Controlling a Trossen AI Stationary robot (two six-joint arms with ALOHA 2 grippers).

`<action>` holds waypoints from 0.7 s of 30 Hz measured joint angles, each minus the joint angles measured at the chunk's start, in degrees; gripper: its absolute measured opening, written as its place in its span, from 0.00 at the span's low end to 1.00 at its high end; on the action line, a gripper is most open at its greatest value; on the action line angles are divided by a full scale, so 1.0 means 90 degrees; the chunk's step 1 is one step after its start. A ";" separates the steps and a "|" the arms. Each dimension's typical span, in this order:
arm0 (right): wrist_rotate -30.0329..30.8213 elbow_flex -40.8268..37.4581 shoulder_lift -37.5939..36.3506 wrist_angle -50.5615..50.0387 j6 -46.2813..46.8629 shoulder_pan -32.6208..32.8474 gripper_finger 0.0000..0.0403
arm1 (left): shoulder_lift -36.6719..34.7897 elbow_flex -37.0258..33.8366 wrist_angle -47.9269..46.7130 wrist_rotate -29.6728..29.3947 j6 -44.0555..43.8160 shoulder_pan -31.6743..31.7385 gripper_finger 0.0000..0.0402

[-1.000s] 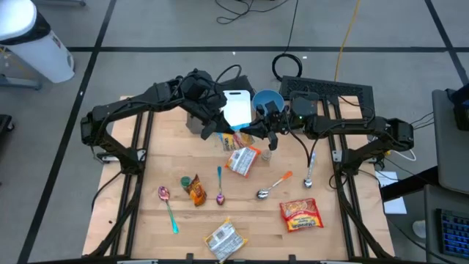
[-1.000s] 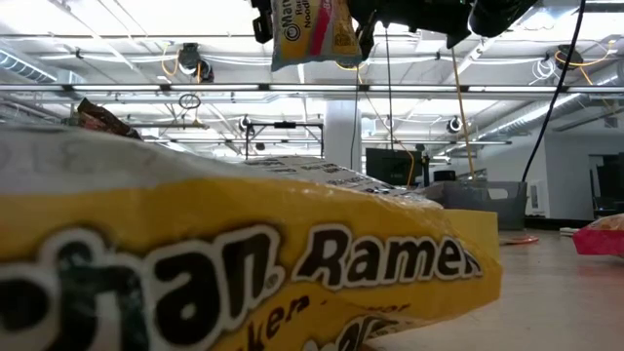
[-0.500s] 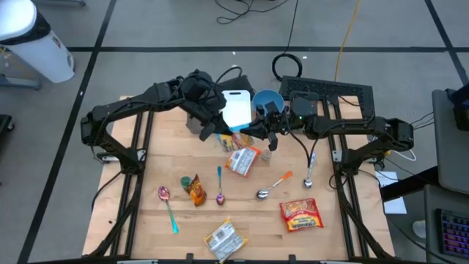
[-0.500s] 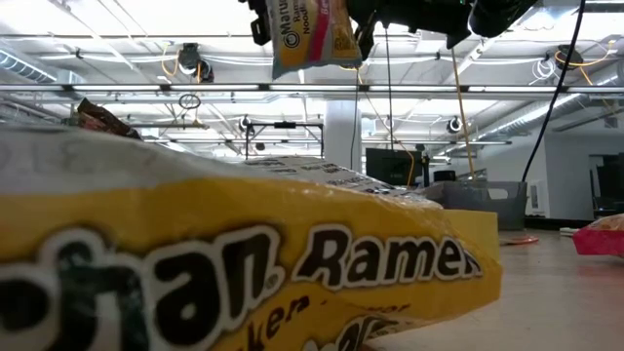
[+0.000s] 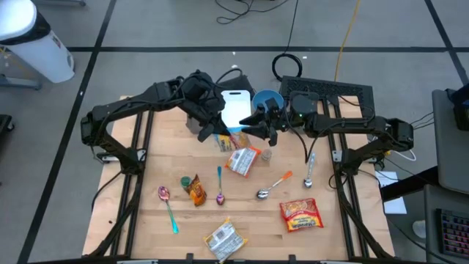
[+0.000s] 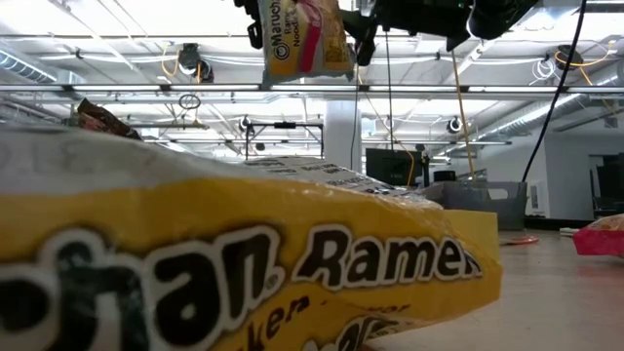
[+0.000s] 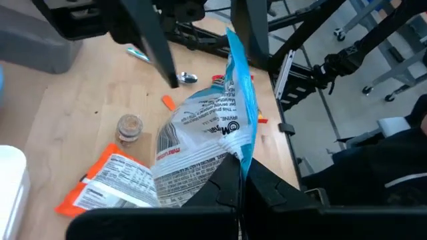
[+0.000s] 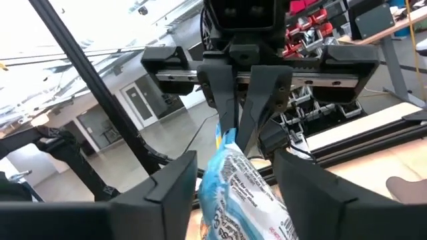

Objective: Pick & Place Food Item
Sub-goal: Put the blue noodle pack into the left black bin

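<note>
Nearest the front edge of the wooden bench (image 5: pixel 168 158): a silver-and-yellow ramen packet (image 5: pixel 223 238), filling the low view as a yellow wall of print. Just behind, toward the right: a red ramen packet (image 5: pixel 301 214). Middle band, left to right: pink-bowled spoon with green handle (image 5: pixel 167 205), small dark jar (image 5: pixel 186 181) touching an orange snack pouch (image 5: pixel 196 191), purple-bowled spoon (image 5: pixel 220 185), orange-handled spoon (image 5: pixel 272 184), metal spoon (image 5: pixel 310 171) with light-blue handle. Behind these: orange-edged noodle packet (image 5: pixel 243 160) lying flat, small spice jar (image 5: pixel 267 155) just beside it. Above that, off the bench: Maruchan noodle packet (image 6: pixel 298 39), hanging upright in the low view, blue seam gripped from above. Left pincer (image 7: pixel 241 179) clamped tight on that seam, fingers pressed together over the crimped edge. Right pincer (image 8: pixel 235 173) facing it from the opposite side, fingers (image 8: pixel 175 183) spread wide to either side of the packet, not touching it. At the far edge: white cutting board (image 5: pixel 234 108) and blue bowl (image 5: pixel 267 100), side by side under the two arms.
</note>
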 joint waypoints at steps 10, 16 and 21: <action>-0.0017 -0.0002 0.0001 -0.0023 0.0050 -0.0011 0.59 | -0.0097 0.0000 -0.1299 -0.0661 0.1188 0.0529 0.00; -0.0007 -0.0005 0.0002 -0.0047 0.0050 -0.0011 0.58 | -0.0329 -0.0001 -0.1649 -0.1043 0.2010 0.0992 0.00; -0.0002 -0.0005 0.0002 -0.0096 0.0090 -0.0009 0.56 | -0.0419 0.0000 -0.1693 -0.1037 0.2439 0.1436 0.00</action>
